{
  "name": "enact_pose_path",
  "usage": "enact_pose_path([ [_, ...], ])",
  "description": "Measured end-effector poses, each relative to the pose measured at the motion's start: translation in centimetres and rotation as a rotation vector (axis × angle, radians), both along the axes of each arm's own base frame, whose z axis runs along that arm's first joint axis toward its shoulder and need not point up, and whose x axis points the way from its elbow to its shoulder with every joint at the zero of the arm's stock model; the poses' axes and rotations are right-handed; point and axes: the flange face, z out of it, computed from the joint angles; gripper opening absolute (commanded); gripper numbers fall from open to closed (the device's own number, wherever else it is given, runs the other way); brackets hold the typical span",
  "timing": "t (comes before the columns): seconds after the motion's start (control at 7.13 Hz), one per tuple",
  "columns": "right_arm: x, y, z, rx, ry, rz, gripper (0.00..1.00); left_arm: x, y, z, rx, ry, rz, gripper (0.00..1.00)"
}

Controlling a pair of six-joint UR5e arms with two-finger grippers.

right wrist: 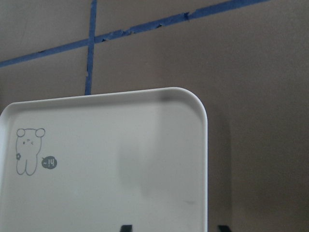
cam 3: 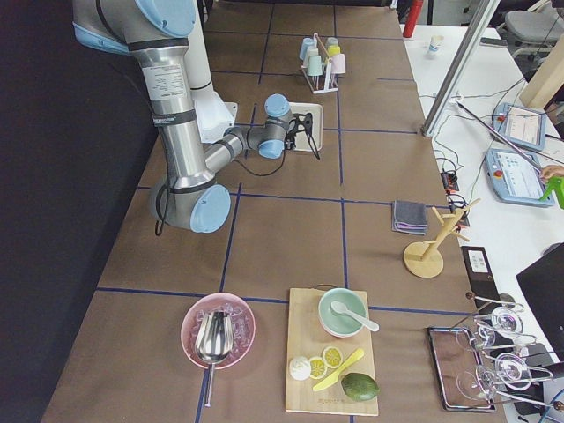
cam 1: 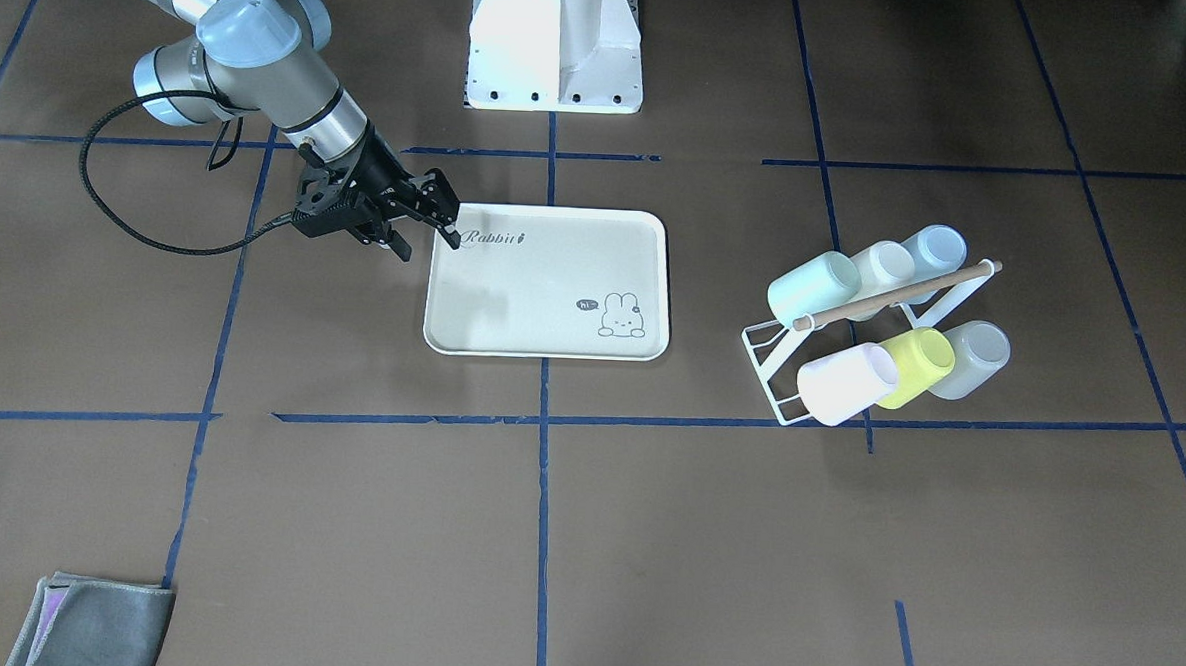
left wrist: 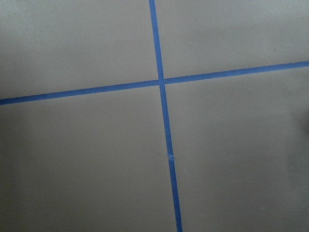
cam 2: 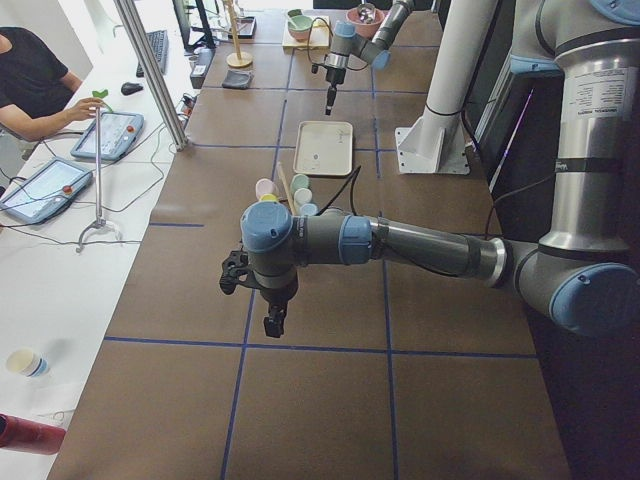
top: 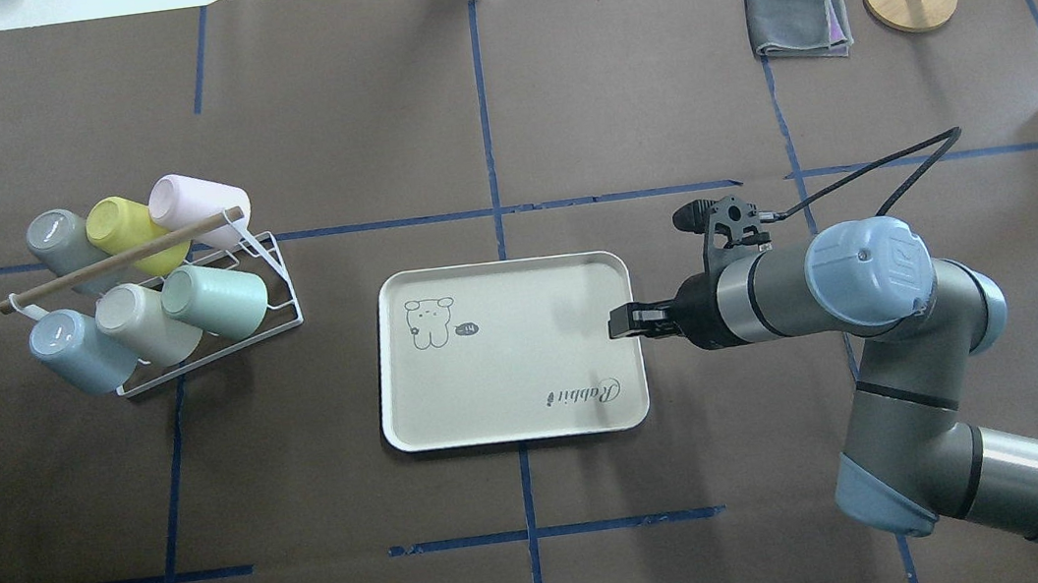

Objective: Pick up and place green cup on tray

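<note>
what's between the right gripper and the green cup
Only the tray, then bare table up to the rack holding the green cup; overhead view shows it.

The tray (cam 1: 546,271) bears the word "Rabbit" in grey script (cam 1: 492,238) in one corner, running along a long edge. In the tray's diagonally opposite corner, a small dark bubble (cam 1: 585,305) reading "hi" sits just beside the bunny drawing (cam 1: 622,315). The mark on the blue joint cap (top: 868,273) is too small to read.

Overhead and front views opposed, sharing the tray (top: 509,372), side views distant
</note>
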Motion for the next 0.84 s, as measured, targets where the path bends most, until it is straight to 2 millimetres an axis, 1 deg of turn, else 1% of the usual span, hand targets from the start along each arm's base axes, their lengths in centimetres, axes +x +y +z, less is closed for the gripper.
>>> enact_pose_path([
  [0.14,1.9,-1.1,-1.7,-0.045,0.046,-0.002,1.00,0.1,-0.4,-1.9,0.035,-0.004,0.003,1.00],
  [0.28,4.0,-2.5,-2.8,-0.097,0.092,-0.004,1.00,0.3,-0.8,-3.9,0.073,-0.007,0.010,1.00],
  [0.42,5.9,-4.1,-3.0,-0.125,0.140,-0.006,1.00,0.6,-1.1,-6.1,0.114,-0.010,0.019,1.00],
  [0.56,7.5,-5.4,-2.6,-0.115,0.186,-0.019,1.00,1.3,-0.9,-9.0,0.170,-0.011,0.035,1.00],
  [0.7,9.0,-6.4,-1.6,-0.095,0.224,-0.038,1.00,2.7,0.0,-12.9,0.238,-0.010,0.065,1.00],
  [0.84,10.7,-7.3,-0.1,-0.075,0.254,-0.055,1.00,4.7,1.4,-17.3,0.308,-0.018,0.109,1.00],
])
